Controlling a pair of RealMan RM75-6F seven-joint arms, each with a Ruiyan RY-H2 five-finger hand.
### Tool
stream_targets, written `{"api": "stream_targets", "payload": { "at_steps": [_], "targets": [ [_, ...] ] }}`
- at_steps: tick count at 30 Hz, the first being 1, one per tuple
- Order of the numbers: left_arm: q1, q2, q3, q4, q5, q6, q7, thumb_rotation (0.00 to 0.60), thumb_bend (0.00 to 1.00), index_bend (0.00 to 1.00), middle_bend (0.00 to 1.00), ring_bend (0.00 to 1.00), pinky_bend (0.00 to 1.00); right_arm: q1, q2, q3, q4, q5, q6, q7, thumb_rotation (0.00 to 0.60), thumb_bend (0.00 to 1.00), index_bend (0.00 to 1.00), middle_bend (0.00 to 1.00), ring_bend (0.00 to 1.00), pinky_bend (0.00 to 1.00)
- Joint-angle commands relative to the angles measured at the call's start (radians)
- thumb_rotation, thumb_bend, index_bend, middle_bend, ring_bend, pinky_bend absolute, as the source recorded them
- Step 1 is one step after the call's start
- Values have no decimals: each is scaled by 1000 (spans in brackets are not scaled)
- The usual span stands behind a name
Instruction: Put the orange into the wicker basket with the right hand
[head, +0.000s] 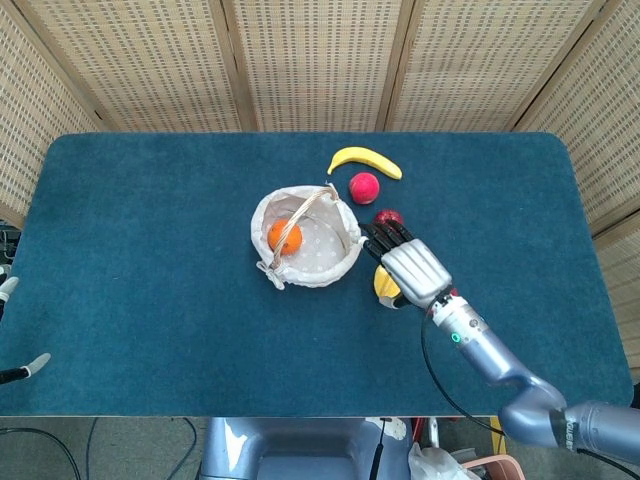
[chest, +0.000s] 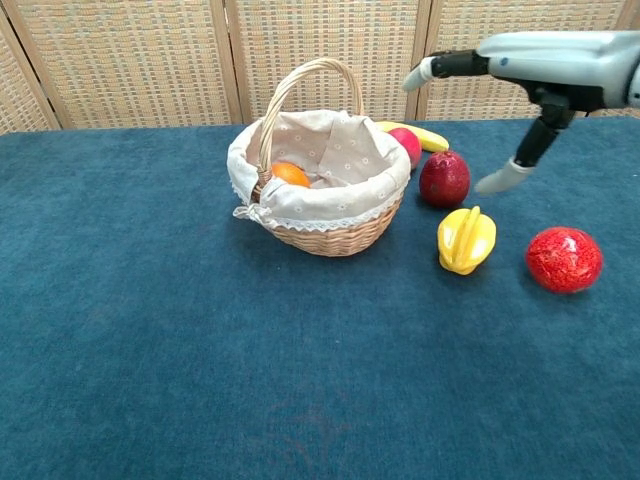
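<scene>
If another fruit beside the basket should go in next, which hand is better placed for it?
The right hand, probably. It hangs open directly above the yellow fruit, close to the wicker basket where the orange lies. The left hand only shows at the table's far left edge.

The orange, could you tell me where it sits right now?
The orange lies inside the wicker basket, on its left side in the head view, under the handle.

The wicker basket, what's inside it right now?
One orange lies on the white cloth lining of the wicker basket, toward its left side. The handle crosses above it; the cloth covers the basket's bottom.
</scene>
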Motion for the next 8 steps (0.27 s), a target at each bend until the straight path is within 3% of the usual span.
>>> {"api": "stream_targets", "payload": {
  "at_steps": [1, 5, 8],
  "targets": [
    [9, -2, 8, 0, 21, 20, -1, 600, 0, 0, 0, 0, 0, -135, 47, -113, 21, -184, 168, 62, 600, 0, 84, 0, 0, 0],
    [21, -6, 18, 3, 53, 47, -1, 600, 0, 0, 0, 0, 0, -228, 39, -173, 119, -292, 295, 102, 600, 0, 75, 0, 0, 0],
    [31, -9, 26, 3, 74, 67, 3, 600, 0, 0, 0, 0, 0, -315, 30, -197, 148, -279, 378, 40, 600, 0, 18, 0, 0, 0]
  ]
}}
